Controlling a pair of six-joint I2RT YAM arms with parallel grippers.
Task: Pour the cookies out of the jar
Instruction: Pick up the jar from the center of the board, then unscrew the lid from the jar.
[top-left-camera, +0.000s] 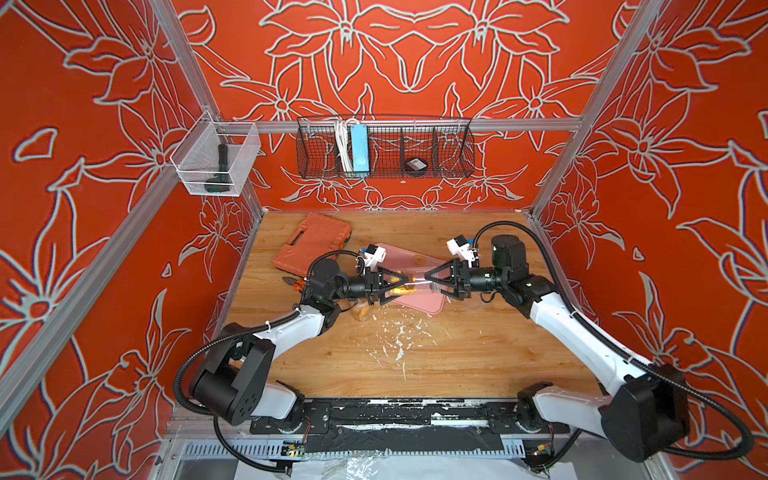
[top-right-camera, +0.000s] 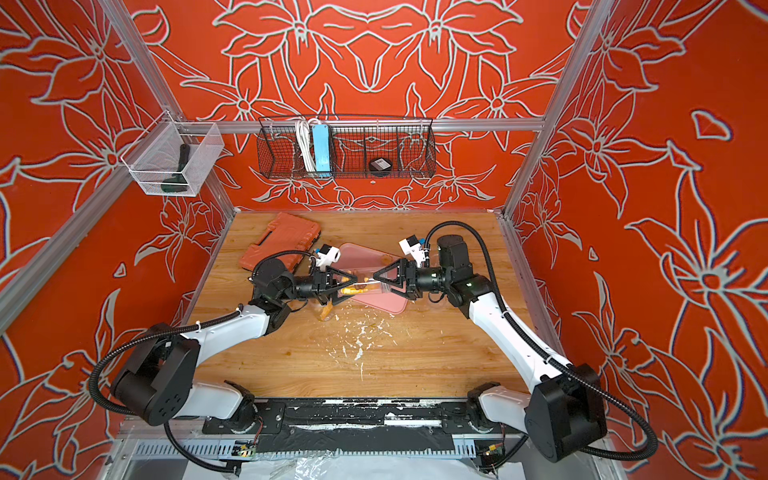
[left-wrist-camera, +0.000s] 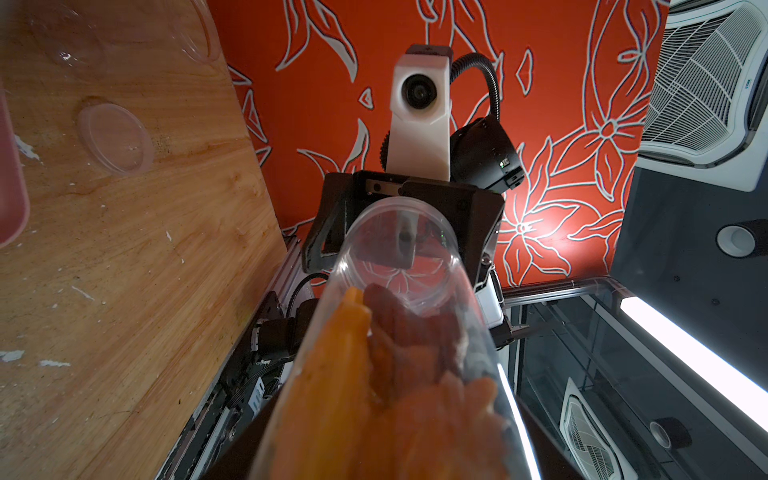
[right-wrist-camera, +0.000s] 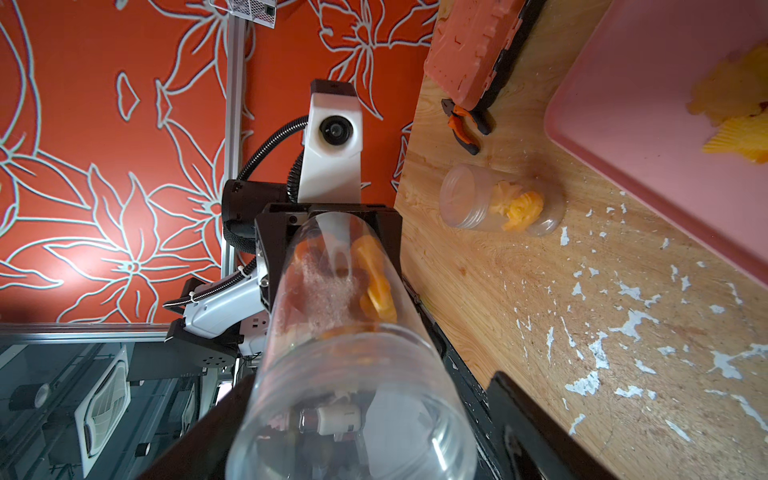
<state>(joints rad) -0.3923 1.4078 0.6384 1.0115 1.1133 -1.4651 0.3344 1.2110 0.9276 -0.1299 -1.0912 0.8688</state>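
Two arms meet over the middle of the table (top-left-camera: 457, 357) with one clear jar (top-left-camera: 415, 286) held level in the air between them, above one pink tray (top-left-camera: 399, 257); the left gripper (top-left-camera: 392, 286) has its jaws closed on the jar's closed end, where the cookies (left-wrist-camera: 374, 374) sit packed, orange, tan and a darker brown, too crowded to count. The right gripper (top-left-camera: 430, 284) stands at the jar's open mouth with its jaws apart on either side; in the right wrist view one finger (right-wrist-camera: 519, 415) is clear of the jar wall. Two loose cookies lie on the tray, one yellow (right-wrist-camera: 715, 95), one orange (right-wrist-camera: 739, 143). A second jar (right-wrist-camera: 469, 203) lies on its side on the table beside the tray, a few orange pieces (right-wrist-camera: 519, 210) inside; one clear lid (left-wrist-camera: 116, 139) lies flat on the table; one orange tool case (top-left-camera: 311, 245) and one pair of pliers (right-wrist-camera: 465, 124) sit nearer the back; white flakes (top-left-camera: 399, 340) are scattered over the wood.
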